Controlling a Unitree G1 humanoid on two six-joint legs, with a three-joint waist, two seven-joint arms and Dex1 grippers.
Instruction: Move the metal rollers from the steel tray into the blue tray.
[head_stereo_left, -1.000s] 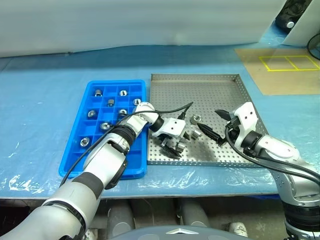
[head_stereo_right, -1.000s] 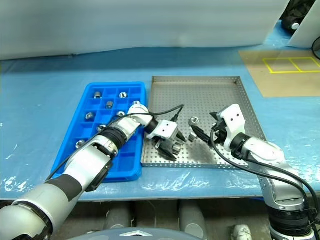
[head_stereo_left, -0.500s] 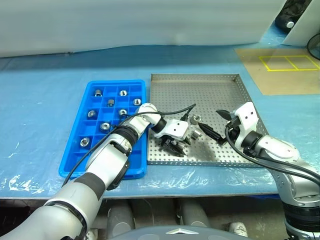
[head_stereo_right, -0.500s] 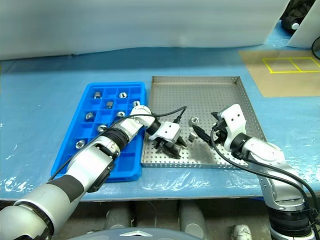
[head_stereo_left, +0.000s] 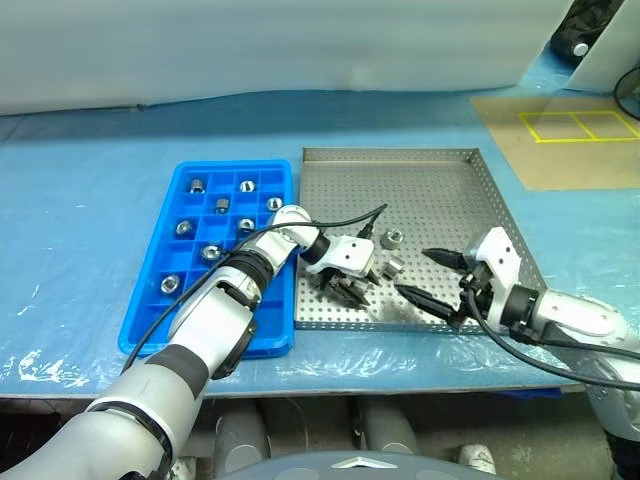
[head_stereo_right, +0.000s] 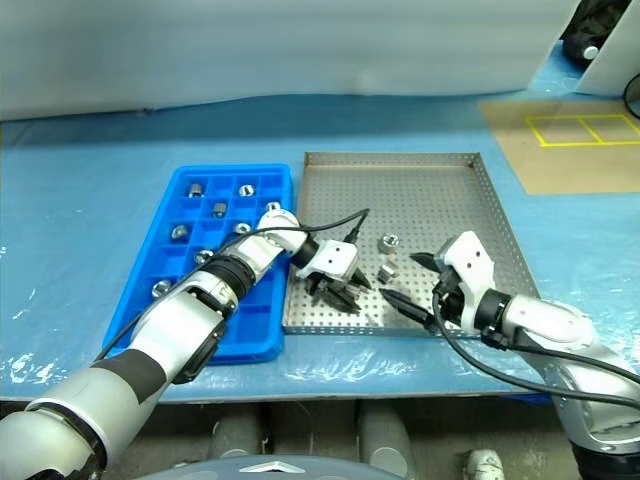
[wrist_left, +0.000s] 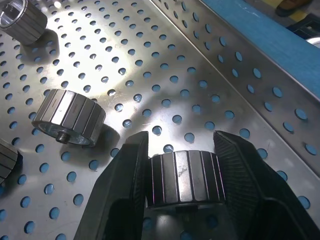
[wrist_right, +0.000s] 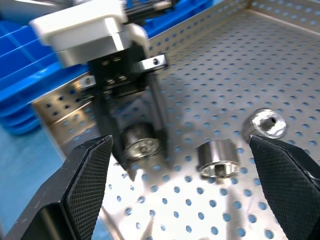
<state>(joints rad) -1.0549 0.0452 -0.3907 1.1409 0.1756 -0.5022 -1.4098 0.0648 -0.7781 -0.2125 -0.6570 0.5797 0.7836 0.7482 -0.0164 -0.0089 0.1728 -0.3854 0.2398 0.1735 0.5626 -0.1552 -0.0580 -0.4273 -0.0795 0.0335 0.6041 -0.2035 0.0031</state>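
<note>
Small ribbed silver metal roller (wrist_left: 185, 177) clenched between left claw (head_stereo_left: 347, 290) fingers, near front rim of perforated steel tray (head_stereo_left: 440, 190). Right claw (head_stereo_left: 432, 277), spread wide, has drawn back toward front edge since earlier frame.

Bright, even light; glare on steel tray (wrist_left: 125, 100).
</note>
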